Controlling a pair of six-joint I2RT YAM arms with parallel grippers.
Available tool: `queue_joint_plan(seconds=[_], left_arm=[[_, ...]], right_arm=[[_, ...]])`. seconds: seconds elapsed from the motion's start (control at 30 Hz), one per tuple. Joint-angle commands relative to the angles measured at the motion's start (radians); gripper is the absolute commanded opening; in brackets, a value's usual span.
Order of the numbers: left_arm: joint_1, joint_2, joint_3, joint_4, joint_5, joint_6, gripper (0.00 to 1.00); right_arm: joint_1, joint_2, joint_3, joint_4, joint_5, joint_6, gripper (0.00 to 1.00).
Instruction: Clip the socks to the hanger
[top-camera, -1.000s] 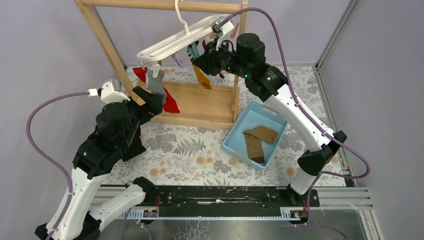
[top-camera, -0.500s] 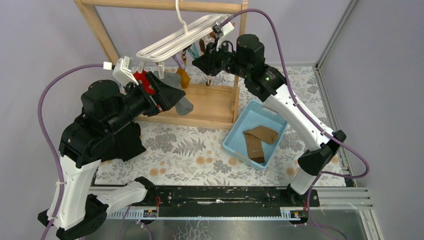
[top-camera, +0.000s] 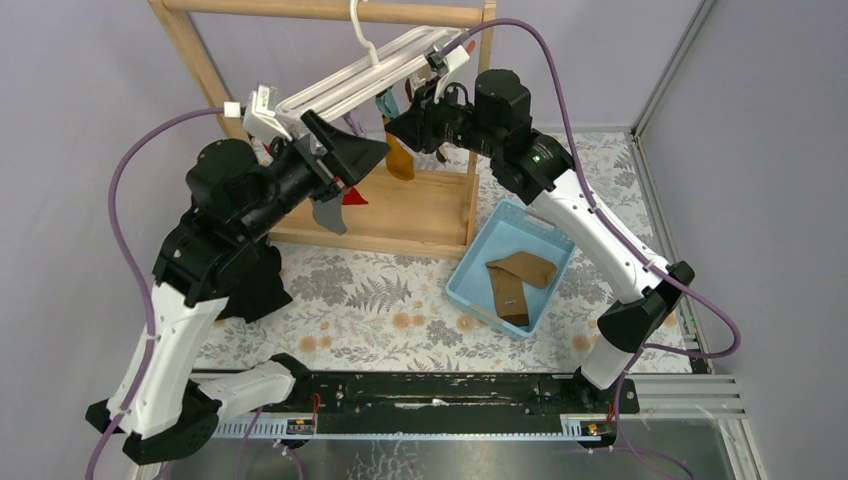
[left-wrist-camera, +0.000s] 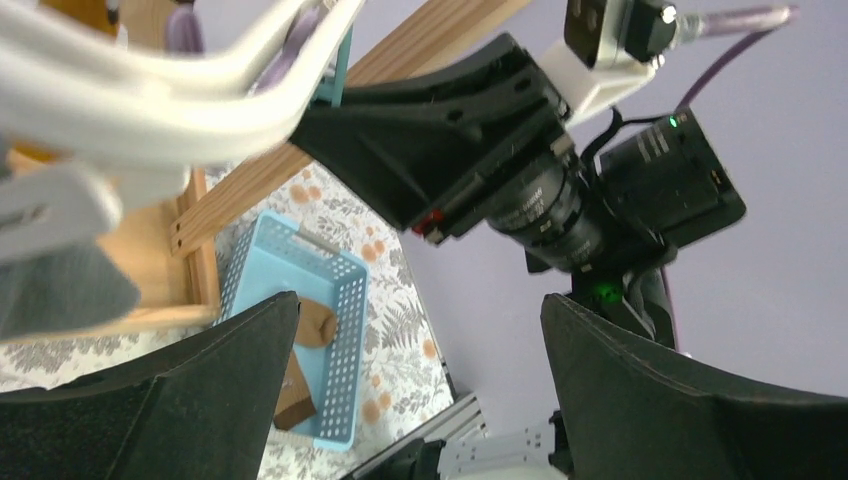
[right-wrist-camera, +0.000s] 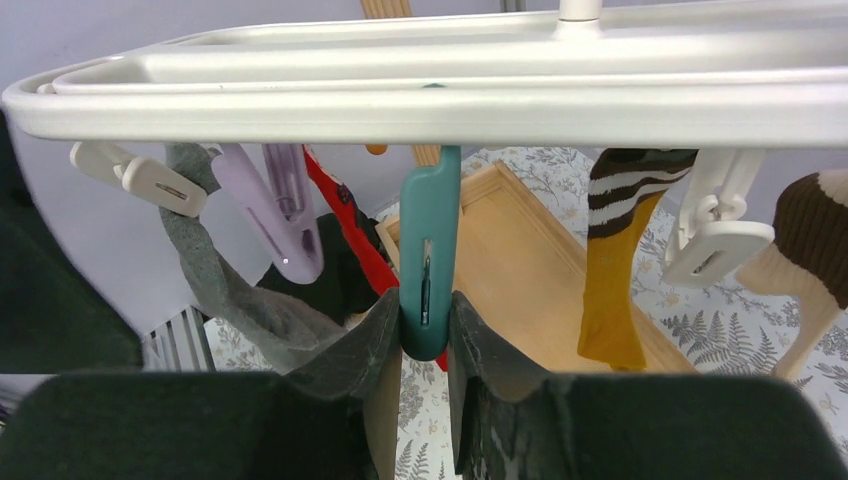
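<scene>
Socks (top-camera: 518, 280), tan laid over brown, sit in the blue basket (top-camera: 478, 248) nearest me. Further back, my left claw (left-wrist-camera: 420, 305) gapes wide and holds nothing, close by the left end of the white hanger (top-camera: 345, 85). My right claw (right-wrist-camera: 425, 320) pinches a teal clip (right-wrist-camera: 428, 250) dangling from that hanger, which hangs on the wooden rack (top-camera: 200, 70).

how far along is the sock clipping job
Some socks are clipped already, but both brown socks lie in the blue basket, neither on the hanger. In hand: the right tool pinches a teal clip hanging under the hanger, and the left tool is open and empty near the hanger's other end. Left: pick up each brown sock and clip it.
</scene>
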Motion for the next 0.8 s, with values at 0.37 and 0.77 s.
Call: queue_joint_plan(seconds=[0.37,0.77], left_arm=[[0.004,0.214,0.085,0.331,-0.250,0.134,0.97],[0.001,0.147,-0.111,0.563,-0.168,0.074,0.90]], right_arm=[[-0.001,-0.114,-0.075,0.082,-0.024,-0.003,0.00],[-0.004,-0.119,-0.108,0.110,-0.041,0.016,0.00]])
